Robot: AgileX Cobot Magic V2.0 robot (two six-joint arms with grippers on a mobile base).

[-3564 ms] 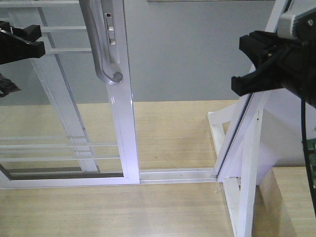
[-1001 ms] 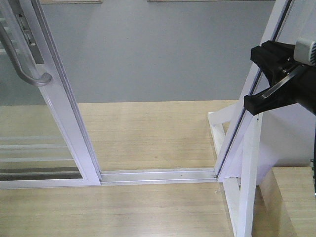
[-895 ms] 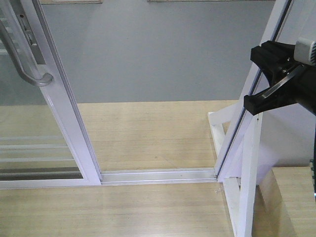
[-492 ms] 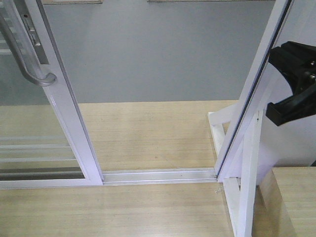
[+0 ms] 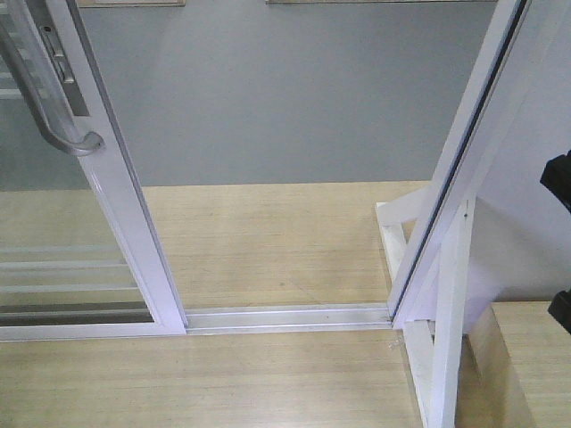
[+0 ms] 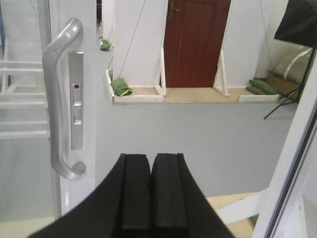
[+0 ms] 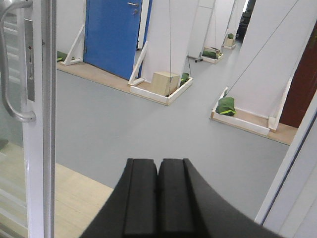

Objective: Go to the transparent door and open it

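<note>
I see the glass door (image 6: 29,99) slid over to my left, its tall handle (image 6: 62,99) running up and down, nearest my left gripper (image 6: 150,191), and both my left and right gripper (image 7: 158,196) are clenched on nothing.

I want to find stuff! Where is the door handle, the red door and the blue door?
Door handle (image 6: 59,104), left wrist view: middle of its grey bar.
Red door (image 6: 195,42), left wrist view: its panel.
Blue door (image 7: 113,34), right wrist view: its panel.
</note>
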